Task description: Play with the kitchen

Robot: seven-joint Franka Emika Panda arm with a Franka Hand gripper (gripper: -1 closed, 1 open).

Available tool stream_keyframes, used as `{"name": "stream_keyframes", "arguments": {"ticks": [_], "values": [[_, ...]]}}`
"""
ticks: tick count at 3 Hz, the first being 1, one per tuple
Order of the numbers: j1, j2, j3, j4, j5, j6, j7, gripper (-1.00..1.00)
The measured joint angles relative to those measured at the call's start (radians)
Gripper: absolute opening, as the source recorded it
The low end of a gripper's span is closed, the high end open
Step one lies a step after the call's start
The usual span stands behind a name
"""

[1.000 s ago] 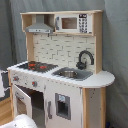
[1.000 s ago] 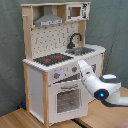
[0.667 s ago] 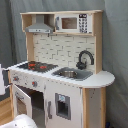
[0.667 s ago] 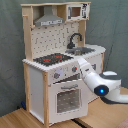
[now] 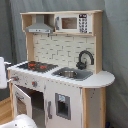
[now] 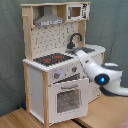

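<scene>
Kitchen, first exterior view: you had the tall white and light-wood toy play kitchen [image 5: 62, 70] filling the picture, with its black-and-red hob [image 5: 34, 65], steel sink [image 5: 71, 74] and curved black faucet [image 5: 85, 59] on the counter.
Oven door, first exterior view: the white windowed oven door [image 5: 22, 101] stood swung open toward the first exterior view's left.
Arm, first exterior view: only white robot parts showed, at the left edge [image 5: 2, 72] and at the bottom [image 5: 20, 121]; you could not see the gripper.
Kitchen, second exterior view: it stood on the wooden floor [image 6: 15, 120] in front of a grey backdrop [image 6: 10, 50].
Arm, second exterior view: the white Panda arm with a blue light [image 6: 100, 76] reached in from the second exterior view's right toward the front panel by the knobs [image 6: 74, 69].
Gripper: whether it was open or shut, or held anything, you could not tell.
Risk one: pushing harder at the panel would likely shove or tip the light toy.
Risk two: an arm sweep past the open door could strain its hinge.
Risk three: with the fingertips hidden, you might have missed the knob and scraped the panel.
</scene>
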Motion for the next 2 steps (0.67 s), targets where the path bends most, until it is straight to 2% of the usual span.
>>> {"name": "stream_keyframes", "arguments": {"ticks": [2], "values": [[0.0, 0.041, -0.07, -0.026, 0.024, 0.031, -0.192, 1.0]]}}
